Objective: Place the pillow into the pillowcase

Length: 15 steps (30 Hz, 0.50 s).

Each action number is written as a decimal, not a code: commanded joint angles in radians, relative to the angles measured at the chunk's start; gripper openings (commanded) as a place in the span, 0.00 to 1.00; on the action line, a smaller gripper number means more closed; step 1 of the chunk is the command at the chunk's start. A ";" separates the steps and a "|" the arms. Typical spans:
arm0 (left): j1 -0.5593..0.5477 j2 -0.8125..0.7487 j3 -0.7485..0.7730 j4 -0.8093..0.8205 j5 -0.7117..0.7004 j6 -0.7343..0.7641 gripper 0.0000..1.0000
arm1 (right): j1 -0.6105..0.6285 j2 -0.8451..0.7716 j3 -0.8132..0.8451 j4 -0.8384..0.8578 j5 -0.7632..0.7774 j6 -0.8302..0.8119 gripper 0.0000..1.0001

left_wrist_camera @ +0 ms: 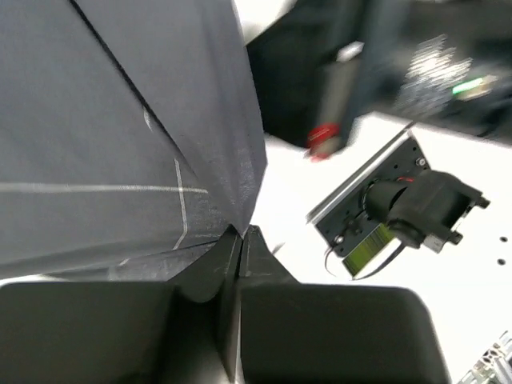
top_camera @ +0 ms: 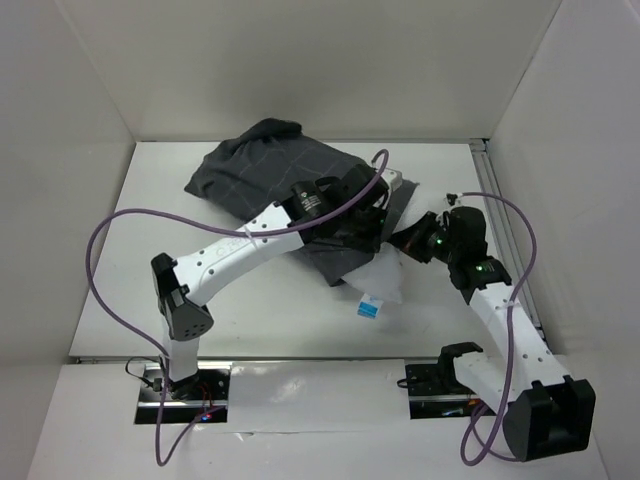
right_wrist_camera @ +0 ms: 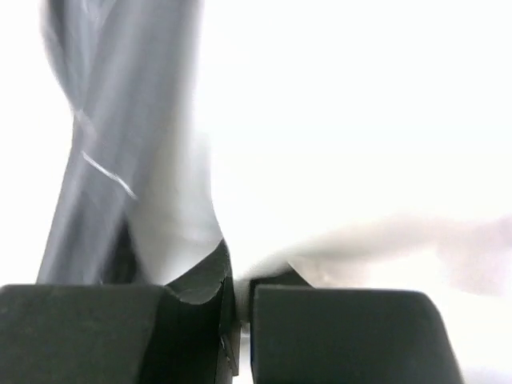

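The dark grey checked pillowcase (top_camera: 262,165) lies crumpled at the back middle of the table, mostly covering the white pillow (top_camera: 378,276). Only the pillow's near end, its right side and its blue-and-white tag (top_camera: 370,306) stick out. My left gripper (top_camera: 372,208) is shut on the pillowcase's edge; the grey cloth (left_wrist_camera: 120,136) hangs from its closed jaws (left_wrist_camera: 241,234). My right gripper (top_camera: 412,241) is shut on a fold of the white pillow (right_wrist_camera: 336,144), pinched between its fingertips (right_wrist_camera: 238,280), with a strip of pillowcase (right_wrist_camera: 104,160) to the left.
White walls close in the table on the left, back and right. A metal rail (top_camera: 500,215) runs along the right edge. The right arm's camera mount (left_wrist_camera: 400,212) shows close to my left gripper. Purple cables loop off both arms.
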 commanded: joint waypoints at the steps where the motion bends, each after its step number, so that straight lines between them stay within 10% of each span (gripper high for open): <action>1: 0.000 -0.097 -0.015 0.071 0.031 -0.044 0.21 | -0.031 -0.043 0.028 0.173 -0.081 0.010 0.00; 3: 0.001 -0.086 0.001 0.000 -0.051 -0.013 0.63 | -0.040 -0.043 0.002 0.188 -0.111 0.033 0.00; 6: -0.053 -0.147 -0.069 -0.079 -0.268 -0.034 0.92 | -0.049 -0.043 0.001 0.188 -0.141 0.052 0.00; 11: -0.144 -0.357 -0.490 0.002 -0.471 -0.188 0.65 | -0.058 -0.043 0.054 0.166 -0.141 0.029 0.00; 15: -0.144 -0.490 -0.904 0.270 -0.411 -0.261 0.78 | -0.058 -0.031 0.092 0.140 -0.132 0.010 0.00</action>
